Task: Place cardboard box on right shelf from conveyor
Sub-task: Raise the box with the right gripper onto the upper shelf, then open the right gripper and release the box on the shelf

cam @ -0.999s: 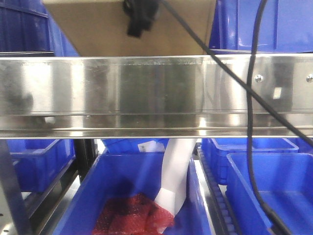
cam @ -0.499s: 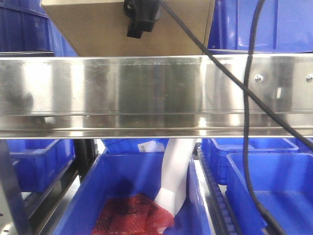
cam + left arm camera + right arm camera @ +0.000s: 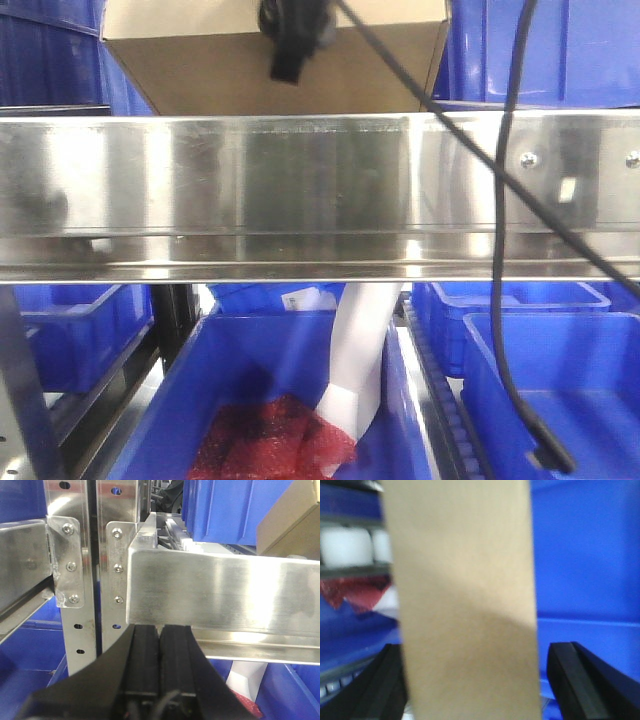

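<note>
The tan cardboard box [image 3: 250, 75] is tipped forward over the right shelf, just behind its shiny steel front rail [image 3: 200, 190]; one corner of it shows in the left wrist view [image 3: 292, 520]. In the right wrist view the box [image 3: 465, 605] fills the space between my right gripper's [image 3: 477, 647] fingers. The left finger sits against it, and a blue gap separates the right finger [image 3: 575, 675] from its edge, so this gripper is open. From the front, the right gripper [image 3: 290, 40] is a blurred black shape before the box. My left gripper [image 3: 160, 627] is shut and empty below the rail [image 3: 225, 590]. The conveyor is out of view.
Blue plastic bins [image 3: 560, 390] fill the lower level and stand behind the box [image 3: 540, 50]. One bin holds a red mesh bag [image 3: 270, 440] and a white packet [image 3: 360, 350]. Black cables [image 3: 505, 250] hang across the rail. Steel shelf uprights [image 3: 75, 580] stand at the left.
The box has shifted slightly to the right over the shelf and more of its light top face shows. The right gripper in front of it has moved a little and blurs.
</note>
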`<act>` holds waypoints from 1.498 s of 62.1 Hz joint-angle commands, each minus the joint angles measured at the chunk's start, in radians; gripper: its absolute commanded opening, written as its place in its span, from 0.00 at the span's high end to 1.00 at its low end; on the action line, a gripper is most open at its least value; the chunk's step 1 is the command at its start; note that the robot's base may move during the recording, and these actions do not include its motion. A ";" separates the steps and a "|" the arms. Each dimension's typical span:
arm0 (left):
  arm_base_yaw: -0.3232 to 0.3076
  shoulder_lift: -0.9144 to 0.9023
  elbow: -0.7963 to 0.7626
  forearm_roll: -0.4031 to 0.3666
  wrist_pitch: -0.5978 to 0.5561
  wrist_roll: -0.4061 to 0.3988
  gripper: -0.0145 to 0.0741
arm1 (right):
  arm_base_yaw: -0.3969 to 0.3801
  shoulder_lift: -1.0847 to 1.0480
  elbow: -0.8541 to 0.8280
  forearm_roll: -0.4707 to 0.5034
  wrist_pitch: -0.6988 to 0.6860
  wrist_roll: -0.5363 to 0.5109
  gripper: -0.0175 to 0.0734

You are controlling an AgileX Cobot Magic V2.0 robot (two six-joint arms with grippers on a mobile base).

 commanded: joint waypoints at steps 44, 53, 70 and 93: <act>-0.007 -0.012 -0.003 -0.005 -0.082 -0.005 0.97 | 0.080 -0.287 0.094 0.125 -0.122 0.693 0.67; -0.007 -0.012 -0.003 -0.005 -0.082 -0.005 0.97 | 0.072 -0.349 0.200 0.125 -0.266 0.717 0.75; -0.007 -0.012 -0.003 -0.005 -0.082 -0.005 0.97 | 0.071 -0.332 0.219 0.125 -0.293 0.716 0.75; -0.007 -0.012 -0.003 -0.005 -0.082 -0.005 0.97 | 0.071 -0.315 0.219 0.125 -0.290 0.716 0.75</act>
